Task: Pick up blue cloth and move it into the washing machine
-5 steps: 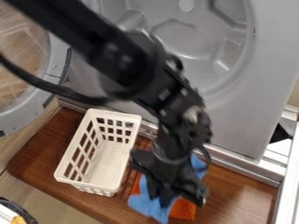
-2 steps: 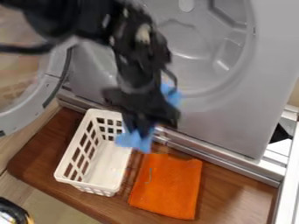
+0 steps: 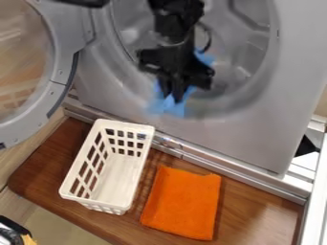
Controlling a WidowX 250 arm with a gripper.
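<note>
The blue cloth (image 3: pixel 167 106) hung from the gripper (image 3: pixel 171 97), pinched between its fingers, at the lower rim of the washing machine's (image 3: pixel 249 136) round opening, the open door (image 3: pixel 59 86) to the left. Below, the white basket (image 3: pixel 94 200) stood by the worktop's (image 3: pixel 38 177) left edge, the orange cloth (image 3: pixel 182 203) lying flat on its right, further from that edge.

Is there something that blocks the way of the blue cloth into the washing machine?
Nothing visible blocks it: the gripper holds the blue cloth at the washing machine's opening, and the door is open, off to the side.
</note>
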